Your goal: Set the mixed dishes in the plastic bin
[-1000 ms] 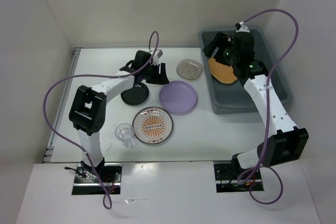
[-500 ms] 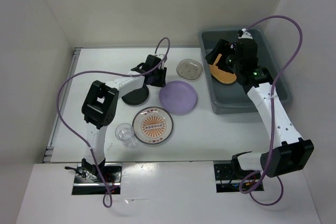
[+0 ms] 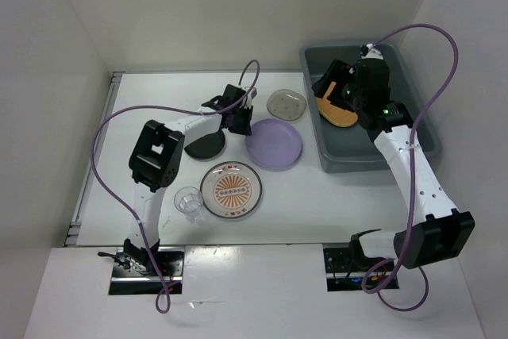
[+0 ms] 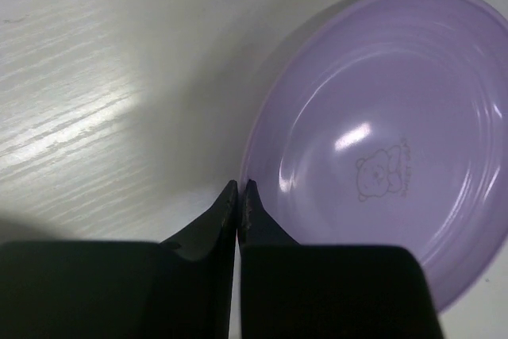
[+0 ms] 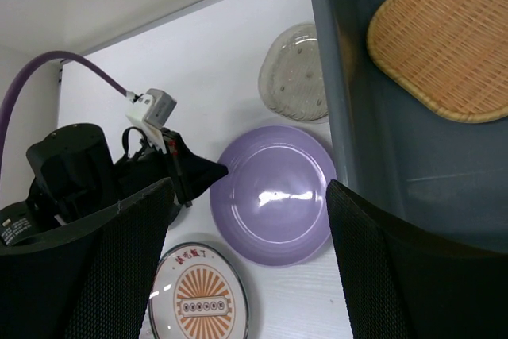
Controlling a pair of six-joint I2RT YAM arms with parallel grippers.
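Beyond the lavender plate (image 3: pixel 274 144), smoky dish (image 3: pixel 286 104).

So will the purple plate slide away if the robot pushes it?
Probably. The purple plate looks glossy and lies flat on a smooth table, so it would likely skid rather than tip. Its low, thin rim, where the shut left tool sits, may be hard to pinch. It looks plastic, so likely light, not brittle.

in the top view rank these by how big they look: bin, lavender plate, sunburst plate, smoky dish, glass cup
1. plastic bin, by far the largest
2-3. lavender plate and sunburst plate, too alike to rank
4. smoky dish
5. clear glass cup, smallest
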